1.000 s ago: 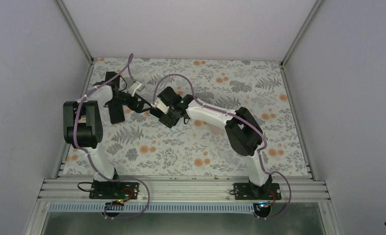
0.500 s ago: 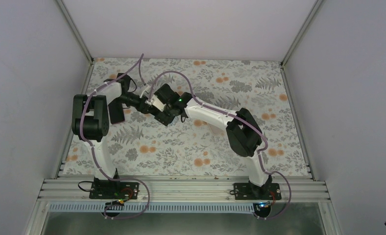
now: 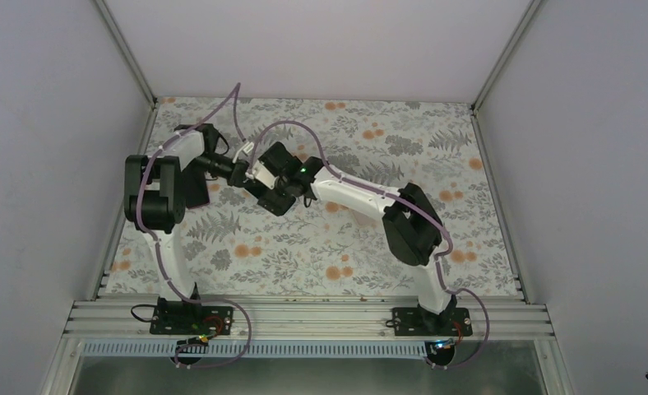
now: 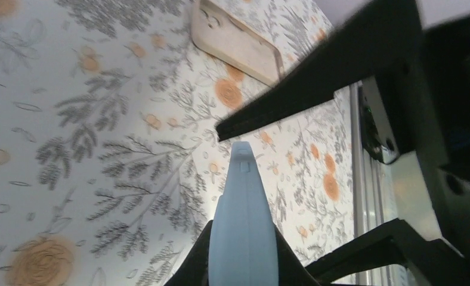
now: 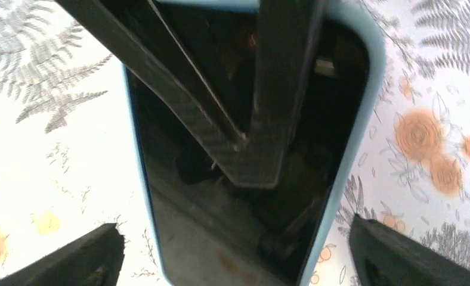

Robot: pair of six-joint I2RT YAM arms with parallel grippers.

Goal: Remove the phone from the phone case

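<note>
The phone [image 5: 232,179] has a dark screen with the light blue phone case [image 5: 364,89] wrapped round its rim. It hangs above the table between the two arms. My left gripper [image 4: 243,238] is shut on one narrow edge of the cased phone [image 4: 243,202], pinching it from both sides. My right gripper [image 5: 238,256] is open. Its fingers [image 5: 95,256] stand on either side of the phone with a gap at each edge. In the top view the left gripper [image 3: 243,173] and the right gripper [image 3: 273,188] meet at the phone [image 3: 260,172].
A pale beige empty case [image 4: 235,42] lies flat on the floral table cover [image 4: 71,149]. A dark flat rectangle [image 3: 193,191] lies on the table beside the left arm. The metal rail [image 3: 304,317] runs along the near edge.
My left gripper swung right to the phone and closed on its edge. My right gripper, which had been holding the phone, opened its fingers.
</note>
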